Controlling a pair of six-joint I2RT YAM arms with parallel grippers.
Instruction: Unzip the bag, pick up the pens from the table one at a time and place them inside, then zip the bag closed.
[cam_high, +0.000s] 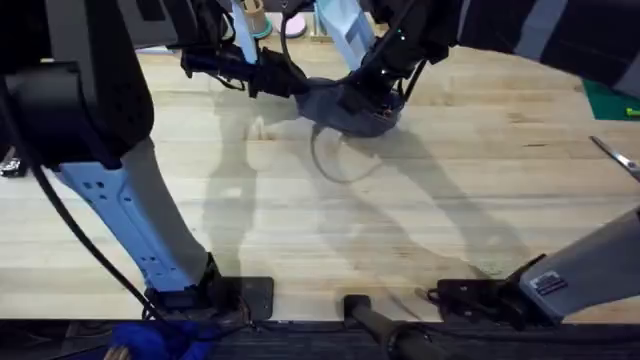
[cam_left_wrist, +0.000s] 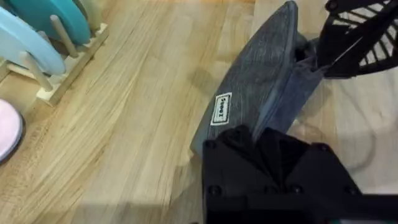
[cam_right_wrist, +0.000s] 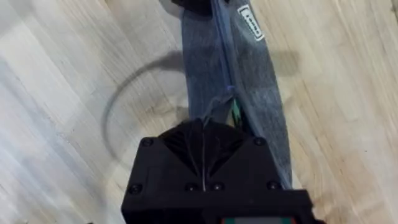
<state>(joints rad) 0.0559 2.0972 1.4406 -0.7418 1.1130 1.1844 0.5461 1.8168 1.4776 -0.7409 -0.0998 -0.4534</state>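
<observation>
Pale plank-grained wood makes up the broad bench (cam_high: 400, 220), and the soft grey-blue denim-like pouch (cam_high: 350, 105) is held above it near the upper middle of the overhead frame, between the two arms' ends. From the upper left, the left gripper (cam_high: 290, 80) meets the pouch's left end; in the left wrist view its black fingers are closed on that end of the fabric, just beside a small white label (cam_left_wrist: 222, 108). The right gripper (cam_high: 372, 97) comes in from the upper right and is clamped on the fabric at the zipper line near the pouch's other end, where a sliver of teal-green (cam_right_wrist: 236, 111) shows in the opening. A wooden rack holding light blue plates (cam_left_wrist: 43, 37) stands in the upper left of the left wrist view. Metal scissors (cam_high: 615, 155) lie at the right edge of the overhead frame.
</observation>
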